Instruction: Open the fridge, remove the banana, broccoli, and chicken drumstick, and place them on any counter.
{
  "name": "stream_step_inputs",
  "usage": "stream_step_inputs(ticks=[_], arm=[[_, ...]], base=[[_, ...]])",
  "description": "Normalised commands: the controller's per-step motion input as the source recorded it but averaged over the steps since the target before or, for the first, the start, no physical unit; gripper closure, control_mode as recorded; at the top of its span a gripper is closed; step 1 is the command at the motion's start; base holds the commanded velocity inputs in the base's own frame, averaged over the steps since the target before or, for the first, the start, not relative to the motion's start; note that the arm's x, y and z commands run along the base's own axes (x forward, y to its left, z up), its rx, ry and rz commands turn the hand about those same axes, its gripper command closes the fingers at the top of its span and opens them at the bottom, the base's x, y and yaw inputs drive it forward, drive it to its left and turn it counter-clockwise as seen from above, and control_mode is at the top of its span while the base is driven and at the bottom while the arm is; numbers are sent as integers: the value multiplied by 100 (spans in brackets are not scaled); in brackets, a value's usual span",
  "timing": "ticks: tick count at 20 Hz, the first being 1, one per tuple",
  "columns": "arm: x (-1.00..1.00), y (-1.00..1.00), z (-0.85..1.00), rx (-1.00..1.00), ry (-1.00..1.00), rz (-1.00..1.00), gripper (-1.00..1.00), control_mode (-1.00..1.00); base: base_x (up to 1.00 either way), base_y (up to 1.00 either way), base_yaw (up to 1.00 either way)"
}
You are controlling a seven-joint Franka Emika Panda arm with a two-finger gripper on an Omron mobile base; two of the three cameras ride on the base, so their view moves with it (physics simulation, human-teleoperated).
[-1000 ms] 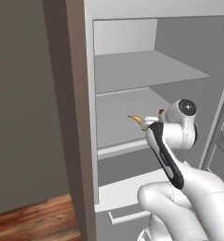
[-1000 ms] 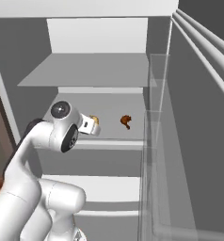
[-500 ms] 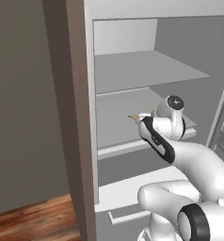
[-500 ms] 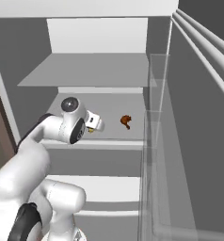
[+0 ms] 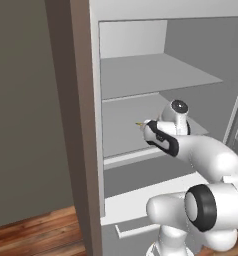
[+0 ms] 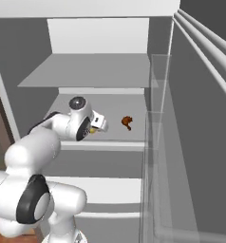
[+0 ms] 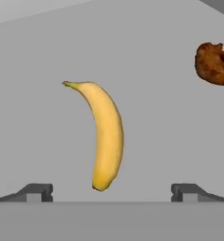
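Note:
The fridge [image 5: 141,75] stands open, its grey shelves [image 6: 96,71] bare at the top. On the middle shelf lies the yellow banana [image 7: 107,136], lengthwise between my spread fingertips [image 7: 36,192], its near end level with them. My gripper [image 7: 113,193] is open and holds nothing. From the left base view, the banana's tip [image 5: 139,123] peeks out past my hand [image 5: 152,129]. The reddish-brown chicken drumstick [image 6: 127,122] rests on the same shelf to the right of the banana [image 7: 212,63]. The broccoli and the counter are out of view.
The open fridge door [image 6: 195,118] with its clear bins [image 6: 155,142] stands along the right. A dark brown wall panel [image 5: 26,125] flanks the fridge on the left, above a wooden floor [image 5: 36,235]. A bottom drawer handle [image 5: 136,230] sits below the arm.
The arm has stretched further into the fridge, carrying the hand down and forward over the middle shelf to the banana. The jaws stayed open.

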Motion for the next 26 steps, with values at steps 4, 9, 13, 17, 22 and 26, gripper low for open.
stream_step_inputs(ticks=[4,9,13,17,22,26], arm=[[23,0,-36,0,0,0,-100,-100],[29,0,-20,0,0,0,-100,-100],[28,0,-21,0,0,0,-100,-100],[18,0,-25,0,0,0,-100,-100],[9,0,-26,0,0,0,-100,-100],[2,0,-9,0,0,0,100,-100]], base=[[0,0,0],[0,0,0],[0,0,0],[0,0,0],[0,0,0],[0,0,0]])
